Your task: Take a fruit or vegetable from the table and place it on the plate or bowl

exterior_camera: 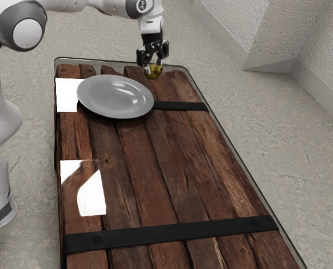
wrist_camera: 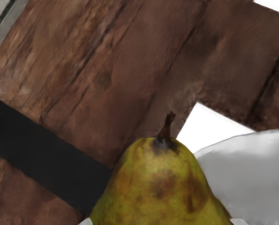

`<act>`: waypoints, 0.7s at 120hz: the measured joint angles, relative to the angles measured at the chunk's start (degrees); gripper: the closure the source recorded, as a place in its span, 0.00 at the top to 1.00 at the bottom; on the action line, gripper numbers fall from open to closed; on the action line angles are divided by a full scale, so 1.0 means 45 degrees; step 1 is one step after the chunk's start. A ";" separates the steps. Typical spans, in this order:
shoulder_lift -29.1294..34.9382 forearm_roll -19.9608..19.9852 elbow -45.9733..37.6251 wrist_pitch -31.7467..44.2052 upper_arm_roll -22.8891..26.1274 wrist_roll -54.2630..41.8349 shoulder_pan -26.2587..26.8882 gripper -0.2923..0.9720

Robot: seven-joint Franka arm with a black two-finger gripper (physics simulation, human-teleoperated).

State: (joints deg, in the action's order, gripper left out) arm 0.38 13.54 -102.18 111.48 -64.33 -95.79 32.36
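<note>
base: dark wooden plank table (exterior_camera: 172, 179) with black straps (exterior_camera: 172, 232) | goal: round grey glossy plate (exterior_camera: 116, 98) by its far edge | fruit: yellow-green brown-flecked pear (exterior_camera: 155, 71) at the far edge, just beside the plate | black two-finger gripper (exterior_camera: 154, 65): narrowed, pinching the pear | step: we judge grasp done; next we carry over plate, lower, release

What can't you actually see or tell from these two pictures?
Wrist view: the pear, its wide end cut off by the picture's edge.
Wrist view: the plate runs off the edge, partly behind the pear.
Exterior view: the pear is too small, under the gripper, to tell whether it touches the table.
</note>
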 joint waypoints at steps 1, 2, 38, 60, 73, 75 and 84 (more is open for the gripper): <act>-0.0009 -0.0001 -0.0005 -0.0030 -0.0060 0.0002 -0.0085 0.28; -0.0020 -0.0003 -0.0008 -0.0061 -0.0114 0.0004 -0.0178 0.28; -0.0338 -0.0098 -0.0013 -0.0671 -0.1425 0.0068 -0.3231 0.28; -0.0335 -0.0157 -0.0008 -0.0746 -0.1395 0.0096 -0.2795 0.28; -0.0337 -0.0173 -0.0017 -0.0744 -0.1413 0.0108 -0.1568 0.27; -0.0338 -0.0174 -0.0018 -0.0742 -0.1418 0.0109 -0.1354 0.27; -0.0345 -0.0178 -0.0024 -0.0727 -0.1451 0.0115 -0.0403 0.27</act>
State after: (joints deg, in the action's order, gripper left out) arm -1.17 12.74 -102.29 108.21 -70.86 -95.27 30.55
